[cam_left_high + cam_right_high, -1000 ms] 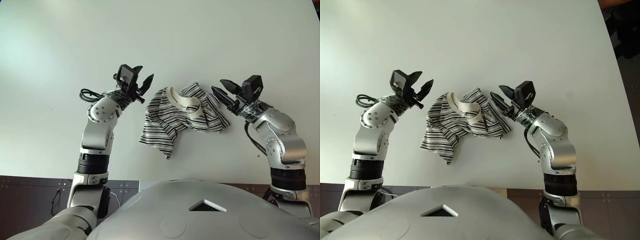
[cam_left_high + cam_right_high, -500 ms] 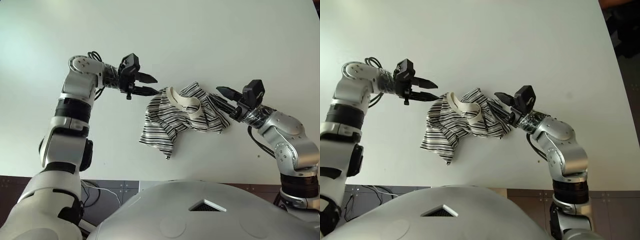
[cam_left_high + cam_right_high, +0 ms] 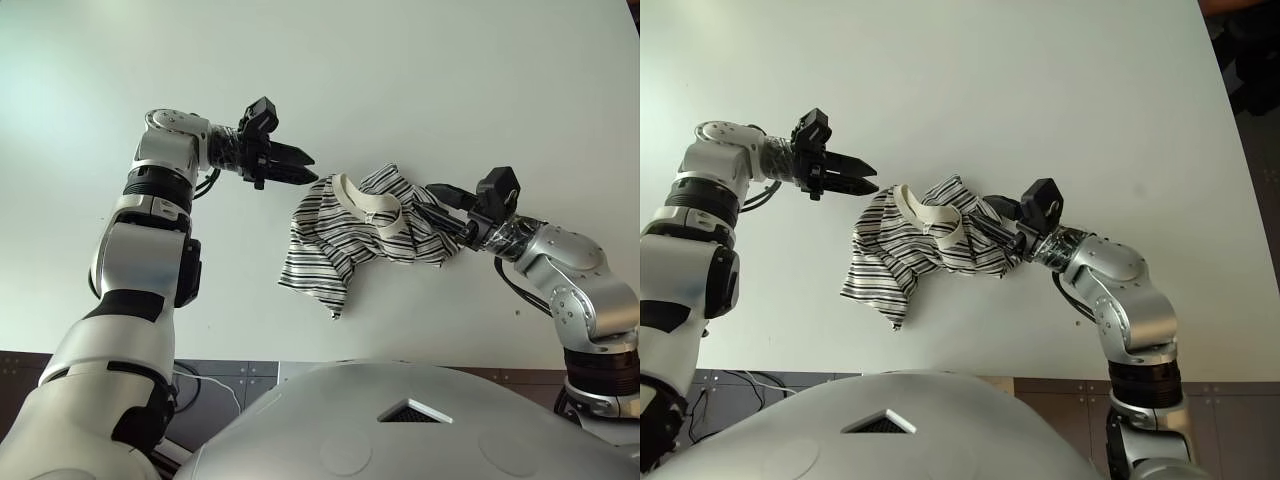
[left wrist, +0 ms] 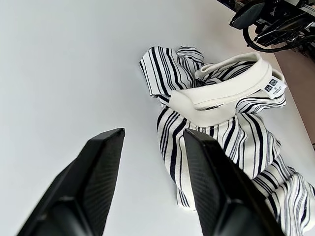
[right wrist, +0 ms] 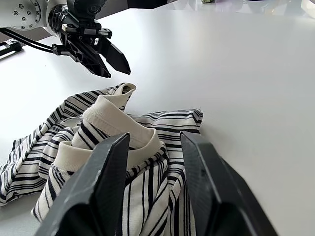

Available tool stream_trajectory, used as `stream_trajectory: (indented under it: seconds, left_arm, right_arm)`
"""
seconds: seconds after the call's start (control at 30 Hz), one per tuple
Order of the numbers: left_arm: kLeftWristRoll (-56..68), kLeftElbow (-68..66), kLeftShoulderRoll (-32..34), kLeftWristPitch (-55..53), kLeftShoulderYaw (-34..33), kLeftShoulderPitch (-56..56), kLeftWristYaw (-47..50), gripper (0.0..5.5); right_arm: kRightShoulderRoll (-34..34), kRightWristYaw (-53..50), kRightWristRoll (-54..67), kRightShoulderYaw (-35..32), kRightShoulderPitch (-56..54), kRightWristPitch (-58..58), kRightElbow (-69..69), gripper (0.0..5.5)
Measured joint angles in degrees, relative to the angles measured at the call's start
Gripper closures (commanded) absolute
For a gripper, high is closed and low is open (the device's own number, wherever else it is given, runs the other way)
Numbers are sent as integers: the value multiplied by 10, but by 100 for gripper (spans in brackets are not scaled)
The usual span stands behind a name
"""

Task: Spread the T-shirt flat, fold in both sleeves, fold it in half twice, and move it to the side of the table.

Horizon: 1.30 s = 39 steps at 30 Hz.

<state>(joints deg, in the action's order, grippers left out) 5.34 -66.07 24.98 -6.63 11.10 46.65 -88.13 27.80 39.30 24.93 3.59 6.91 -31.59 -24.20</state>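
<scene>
Two grippers flank one crumpled garment on a plain white table point(image 3: 450, 80). We see its matte top run unbroken to the far edge. At the left, beyond the table's near edge, a strip of dark floor point(image 3: 60, 375) shows.

On that side the left gripper point(image 3: 308, 170) hangs low over the tabletop with its two black fingers spread apart and nothing between them. Its tips point at the far-left edge of the T-shirt point(image 3: 350, 240) and sit just beside the cloth; we cannot tell whether they touch it.

The T-shirt lies near the middle of the table, closer to the near edge than the far one. It is bunched in folds, black-and-white striped, with its cream collar point(image 3: 365, 205) turned upward and one loose end trailing toward us.

Right of it, the right gripper point(image 3: 432, 198) reaches in over the shirt's right edge, fingers likewise parted and holding nothing, with striped fabric lying under the gap. Whether the fingers press on the cloth we cannot tell.

Past the table's far right corner, a dark part of the room point(image 3: 1252, 60) shows.
</scene>
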Motion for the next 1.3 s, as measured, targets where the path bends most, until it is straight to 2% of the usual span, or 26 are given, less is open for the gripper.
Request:
stream_trajectory:
  seconds: [0.23,0.67,0.77,0.9,1.0,1.2,1.3]
  left_arm:
    - [-13,-11,-12,-5,0,-11,0,329]
    - [-16,8,-36,-44,-12,-27,-22,534]
    - [4,49,-33,-56,-3,-46,-36,538]
    - [58,155,7,-89,26,-89,-39,538]
    - [117,305,51,-127,26,-143,-39,538]
    - [213,674,125,-209,11,-316,-36,538]
    - [207,823,202,-194,24,-444,-36,538]
  right_arm:
    - [5,8,0,10,-3,-8,-3,362]
    - [3,-6,0,10,-8,-13,-11,362]
    - [1,-14,0,6,-11,-13,-11,362]
    - [-3,-24,-1,0,-12,-10,-10,362]
    - [10,-12,-1,-5,-13,-2,-12,362]
    - [87,72,0,-28,-41,2,8,362]
    - [156,150,-5,-31,-100,22,55,362]
